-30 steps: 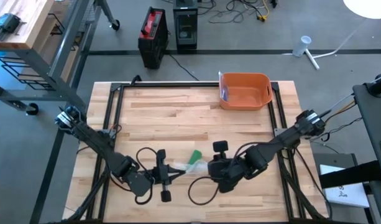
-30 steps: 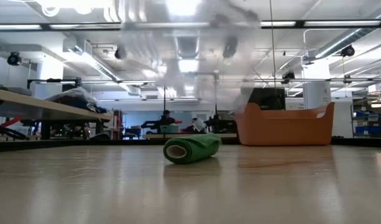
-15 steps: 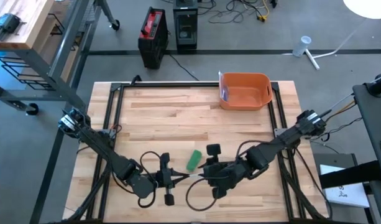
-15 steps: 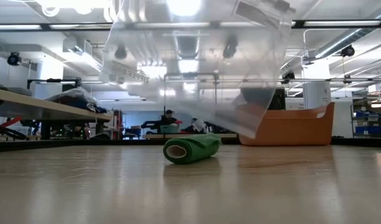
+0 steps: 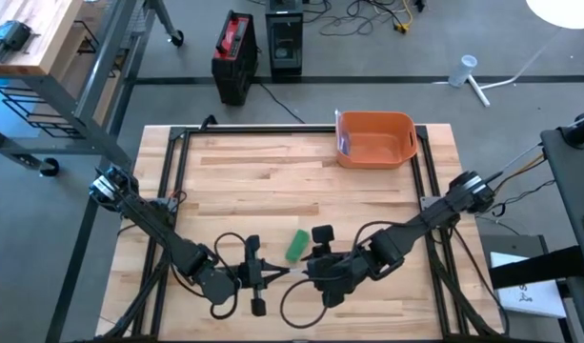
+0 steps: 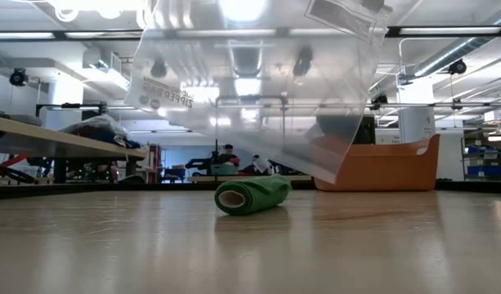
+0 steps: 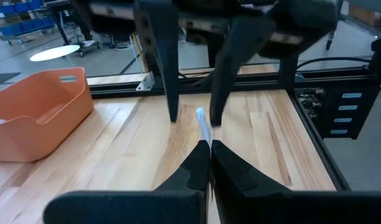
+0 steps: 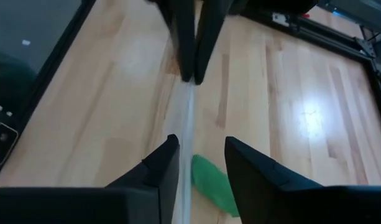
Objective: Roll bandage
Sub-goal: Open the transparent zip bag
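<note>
A green bandage roll [image 6: 252,195] lies on its side on the wooden table [image 5: 272,181]; it also shows in the high view [image 5: 297,245] and the right wrist view [image 8: 212,182]. A clear zip bag [image 6: 250,90] hangs above it, clear of the table. My left gripper [image 5: 263,276] is shut on the bag. My right gripper [image 5: 313,267] faces it from the table's right and stands open, its fingers on either side of the bag's edge [image 8: 189,124]. My left gripper pinches the bag's thin edge [image 7: 202,127] between its two fingertips [image 7: 199,155], coming nearly level from the table's left. The bag hangs from the hold, spread flat and clear of the table. My right gripper has the bag's edge close to one finger [image 8: 168,165]; I cannot tell whether they touch.
An orange bin [image 5: 374,139] stands at the table's far edge, right of the middle. Dark rails [image 5: 177,171] run along the table's left, right and far sides. Cables [image 5: 301,295] loop in the air beside the two grippers.
My right gripper has gone toward the table's left, closer to my left gripper. The bag, blurred and narrow in the low view a second ago, now hangs spread wide and flat above the bandage roll. The roll has stayed where it was.
</note>
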You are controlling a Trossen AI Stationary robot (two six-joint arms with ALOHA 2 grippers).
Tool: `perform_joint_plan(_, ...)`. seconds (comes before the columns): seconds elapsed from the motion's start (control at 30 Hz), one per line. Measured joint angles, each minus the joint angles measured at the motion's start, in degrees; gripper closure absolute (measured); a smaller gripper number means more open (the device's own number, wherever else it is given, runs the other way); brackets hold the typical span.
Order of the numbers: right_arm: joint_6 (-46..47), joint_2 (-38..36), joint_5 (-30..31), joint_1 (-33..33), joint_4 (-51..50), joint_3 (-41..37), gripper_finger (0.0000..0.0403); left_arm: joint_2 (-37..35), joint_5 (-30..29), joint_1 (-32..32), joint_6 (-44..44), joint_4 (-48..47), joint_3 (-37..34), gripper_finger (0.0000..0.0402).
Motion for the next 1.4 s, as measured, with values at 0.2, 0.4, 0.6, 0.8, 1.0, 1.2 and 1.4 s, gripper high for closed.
perform_joint_plan(0.2,0.1,-0.6,1.5,-0.1,0.1,0.0,0.0280,0.0,0.0,0.0,-0.1,0.3,0.0,0.0401)
perform_joint_plan(0.4,0.1,1.2,1.5,-0.3,0.0,-0.3,0.0293,0.0,0.2,-0.2,0.0,1.0,0.0,0.0401)
perform_joint_plan(0.6,0.1,2.2,1.4,-0.3,0.0,-0.3,0.0302,0.0,0.7,-0.3,0.5,1.4,0.0,0.0401)
perform_joint_plan(0.8,0.3,2.2,-6.4,-0.4,0.6,-0.4,0.0310,0.0,0.6,-0.2,0.5,1.7,0.0,0.0401)
perform_joint_plan(1.0,0.1,2.5,-11.6,-0.8,-0.3,-0.9,0.0349,0.0,0.0,-0.2,1.3,3.1,0.0,0.0401)
perform_joint_plan(1.2,-1.4,2.4,-3.7,-0.9,-3.2,0.4,0.0396,0.0,0.0,-0.2,2.4,5.4,0.0,0.0382)
perform_joint_plan(1.4,6.2,2.1,27.6,-0.9,-18.0,4.0,0.0401,0.0,-0.7,0.7,3.9,7.9,0.0,0.0317)
